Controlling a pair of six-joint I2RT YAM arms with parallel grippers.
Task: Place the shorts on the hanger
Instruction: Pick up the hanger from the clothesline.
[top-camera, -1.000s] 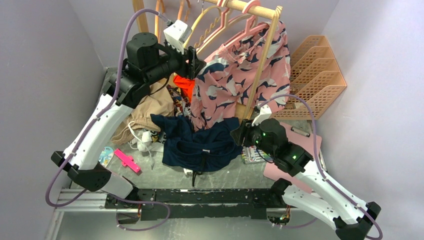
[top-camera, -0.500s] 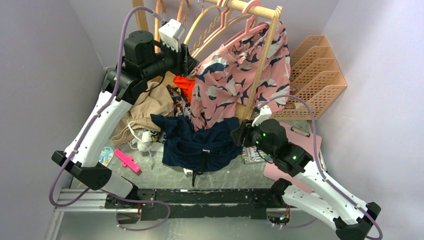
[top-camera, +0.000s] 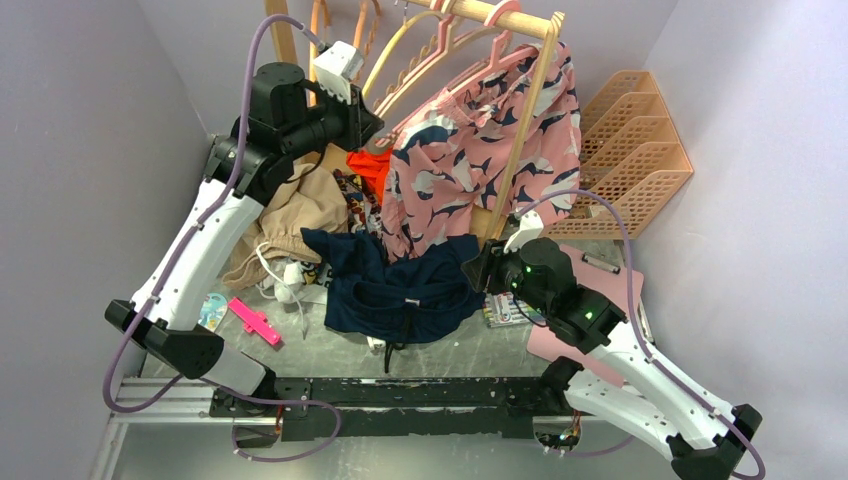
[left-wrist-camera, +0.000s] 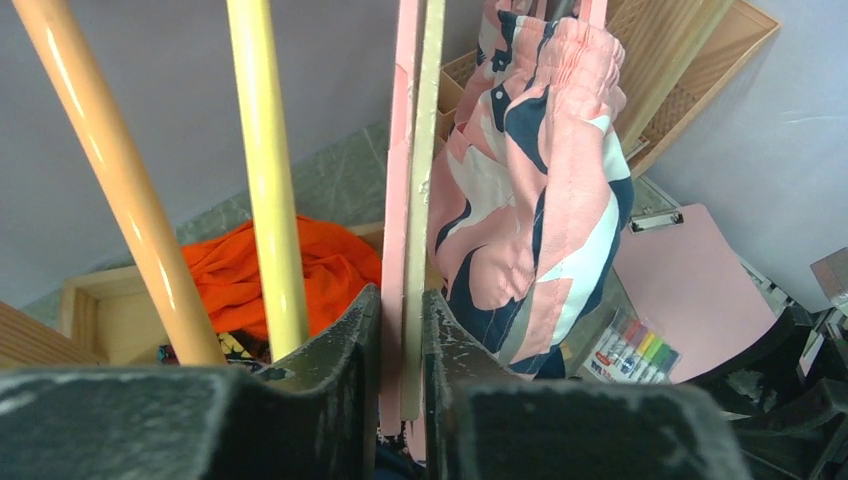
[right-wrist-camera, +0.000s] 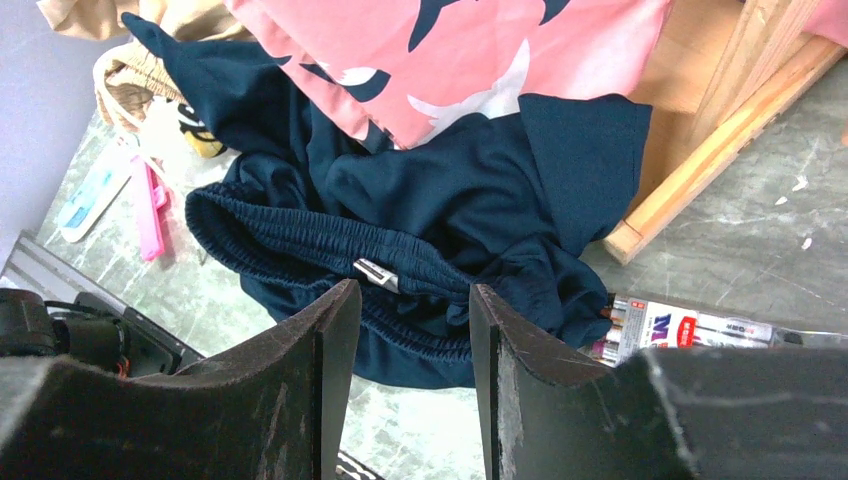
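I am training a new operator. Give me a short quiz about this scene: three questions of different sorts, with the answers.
1. True or false: the navy shorts hang from the rail.
2. What is between the fingers of the left gripper?
A. a cream hanger and a pink hanger, side by side
B. the navy shorts
C. nothing
3. Fill in: the right gripper hovers over the navy shorts with its jaws ____.
Key: 1 false, they lie on the table; 2 A; 3 open.
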